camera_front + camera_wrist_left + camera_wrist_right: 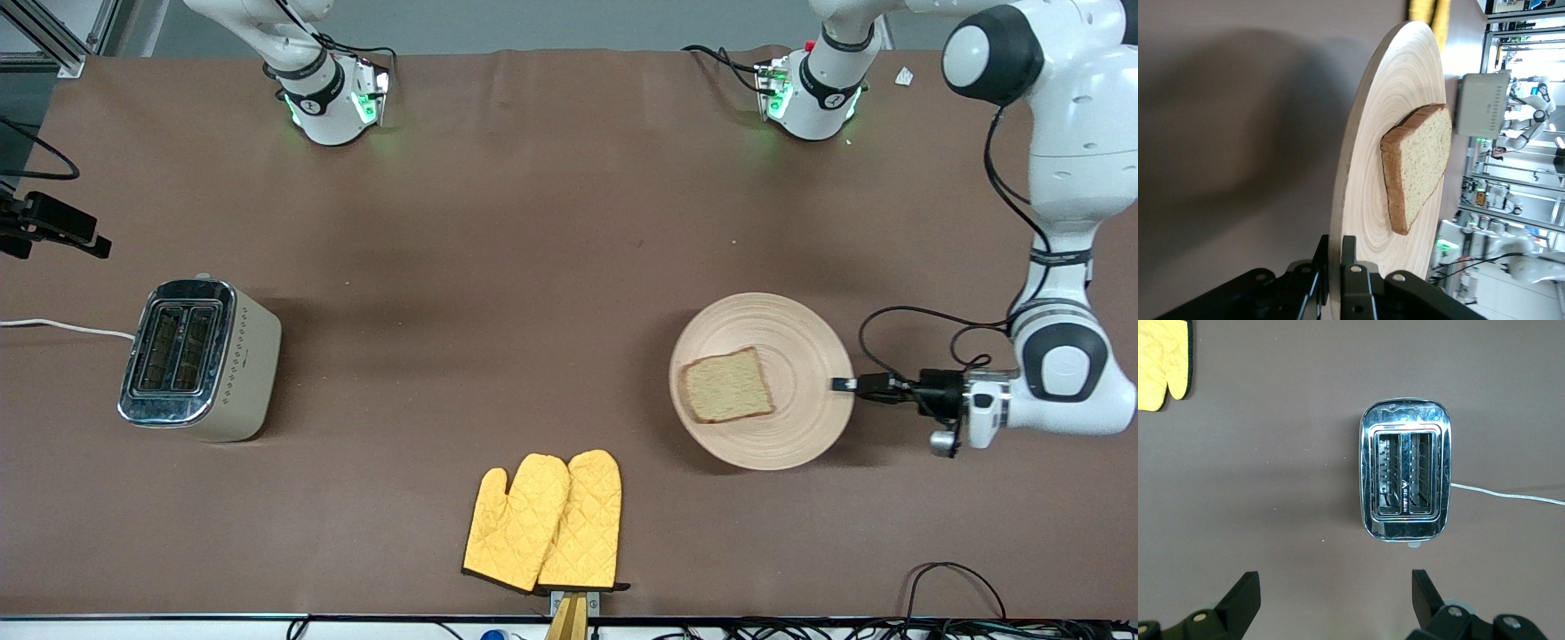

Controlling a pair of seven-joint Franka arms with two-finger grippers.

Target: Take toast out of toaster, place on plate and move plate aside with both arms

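Note:
The round beige wooden plate (787,431) is at the left arm's end of the table, with the brown toast (727,386) lying flat on it. My left gripper (843,384) is shut on the plate's rim on the side toward the left arm's end. In the left wrist view the fingers (1350,250) pinch the plate's edge (1368,180) and the toast (1421,160) lies further in. My right gripper (1336,597) is open and empty, high over the table by the toaster (1406,479). It is at the left edge of the front view.
The silver toaster (197,358) with two empty slots stands at the right arm's end, its white cord trailing off the table. Two yellow quilted oven mitts (547,520) lie at the table edge nearest the front camera, also in the right wrist view (1161,361).

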